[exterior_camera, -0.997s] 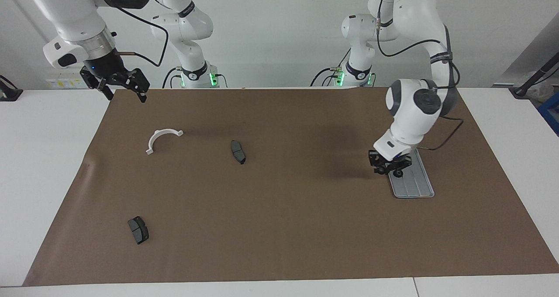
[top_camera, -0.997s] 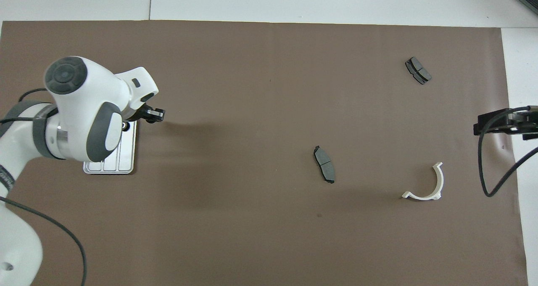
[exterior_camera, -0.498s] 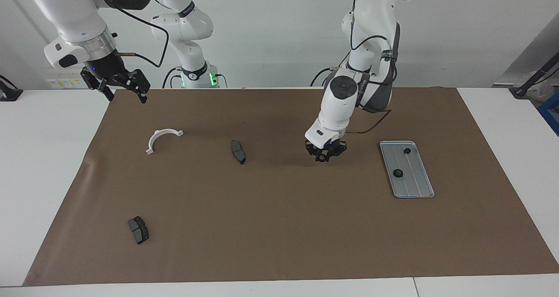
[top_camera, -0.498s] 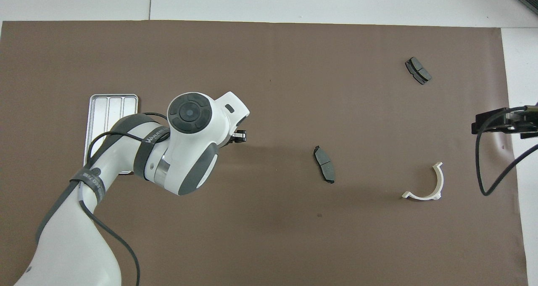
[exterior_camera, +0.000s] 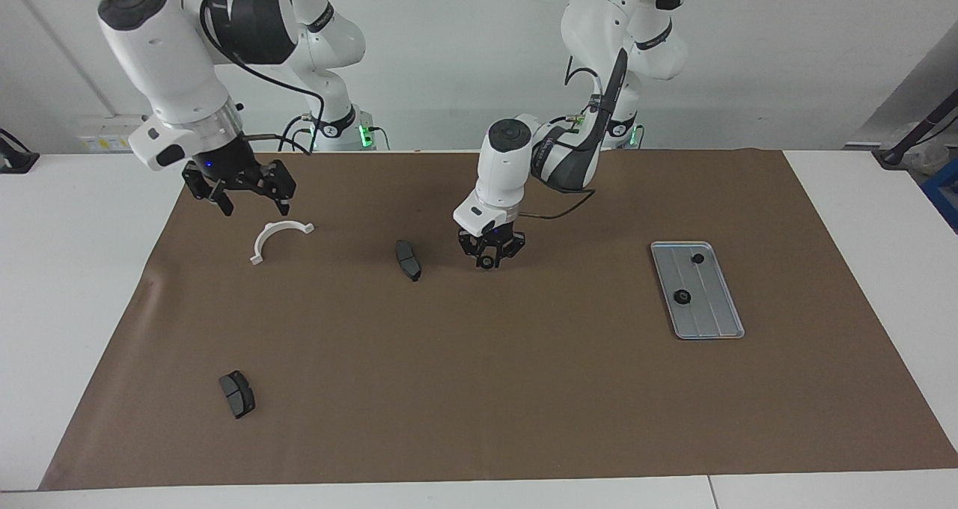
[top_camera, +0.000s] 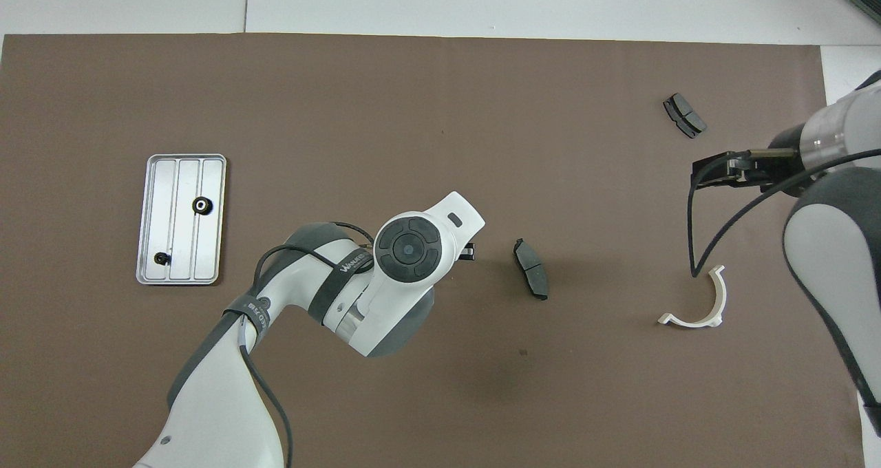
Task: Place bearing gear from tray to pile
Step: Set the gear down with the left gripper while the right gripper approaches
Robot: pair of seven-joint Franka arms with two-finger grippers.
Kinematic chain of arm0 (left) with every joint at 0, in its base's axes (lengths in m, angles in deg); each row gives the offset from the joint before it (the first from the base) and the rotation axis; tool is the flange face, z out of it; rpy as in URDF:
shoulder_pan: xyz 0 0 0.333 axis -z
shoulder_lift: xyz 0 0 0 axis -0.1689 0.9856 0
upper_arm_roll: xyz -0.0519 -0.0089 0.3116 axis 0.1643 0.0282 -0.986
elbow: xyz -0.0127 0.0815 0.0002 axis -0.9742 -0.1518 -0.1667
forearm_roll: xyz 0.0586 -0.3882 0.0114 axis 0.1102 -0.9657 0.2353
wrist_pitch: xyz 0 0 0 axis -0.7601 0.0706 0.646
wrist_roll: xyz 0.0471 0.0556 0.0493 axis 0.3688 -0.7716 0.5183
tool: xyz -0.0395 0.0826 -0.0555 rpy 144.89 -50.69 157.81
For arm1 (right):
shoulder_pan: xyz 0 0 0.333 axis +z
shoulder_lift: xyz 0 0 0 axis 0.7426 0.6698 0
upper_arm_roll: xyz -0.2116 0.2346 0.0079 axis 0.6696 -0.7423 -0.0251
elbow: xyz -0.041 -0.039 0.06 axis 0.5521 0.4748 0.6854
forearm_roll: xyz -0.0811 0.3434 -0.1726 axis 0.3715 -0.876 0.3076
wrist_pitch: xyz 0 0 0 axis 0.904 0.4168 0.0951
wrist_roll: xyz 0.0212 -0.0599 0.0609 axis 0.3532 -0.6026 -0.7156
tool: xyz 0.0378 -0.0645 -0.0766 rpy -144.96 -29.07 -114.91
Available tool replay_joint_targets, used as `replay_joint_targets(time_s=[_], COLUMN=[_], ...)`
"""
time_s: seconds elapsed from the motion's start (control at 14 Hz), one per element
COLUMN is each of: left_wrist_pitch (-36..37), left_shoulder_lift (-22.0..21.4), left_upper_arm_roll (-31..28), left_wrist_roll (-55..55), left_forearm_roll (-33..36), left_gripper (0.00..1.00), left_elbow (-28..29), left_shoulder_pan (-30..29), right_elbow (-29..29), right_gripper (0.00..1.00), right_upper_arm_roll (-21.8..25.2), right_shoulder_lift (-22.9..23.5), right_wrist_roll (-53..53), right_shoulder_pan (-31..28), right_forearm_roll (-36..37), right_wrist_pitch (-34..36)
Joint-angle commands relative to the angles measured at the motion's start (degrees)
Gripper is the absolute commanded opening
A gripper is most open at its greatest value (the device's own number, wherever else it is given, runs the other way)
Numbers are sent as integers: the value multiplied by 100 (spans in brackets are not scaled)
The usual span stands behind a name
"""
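On the brown mat (exterior_camera: 479, 389) I'm holding the left gripper (exterior_camera: 488, 258) low beside the nearer brake pad (exterior_camera: 409, 260), toward the tray (exterior_camera: 717, 331), letting go of a gear (exterior_camera: 487, 261) that I'm risking rolling away, right gripper (exterior_camera: 247, 187) waiting open.

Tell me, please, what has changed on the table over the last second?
The left gripper left the tray carrying a small black gear and travelled toward the right arm's end; it now hangs low beside the nearer brake pad. The right gripper came in over the mat above the white bracket. Two gears remain on the tray; pads and bracket have not moved.
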Motion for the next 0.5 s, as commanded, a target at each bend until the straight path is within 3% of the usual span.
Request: replay_joint_targets(time_s=[0.0,0.14,0.28,0.43], left_wrist_pitch=[-8,219,693,966], left_shoulder_lift=[-11,-212,-537,-748], left_upper_arm_roll=[-114,-183,-184,-184], left_wrist_roll=[28,2,-147,-375], left_forearm_roll=[-26,-26,-9,-17], left_gripper=[100,100,100,100], left_elbow=[-108,-187,-275,-258], left_shoulder_pan=[3,-215,-863,-1452], right_elbow=[20,370,801,812], right_gripper=[100,100,100,100], right_upper_arm_roll=[-20,-28,-28,-28], right_shoulder_lift=[185,195,422,642], right_wrist_roll=[71,27,272,824], right_shoulder_pan=[94,252,716,1164], right_forearm_roll=[-122,-131,-131,-131], right_wrist_pitch=[-319,-791,-1573,-1821])
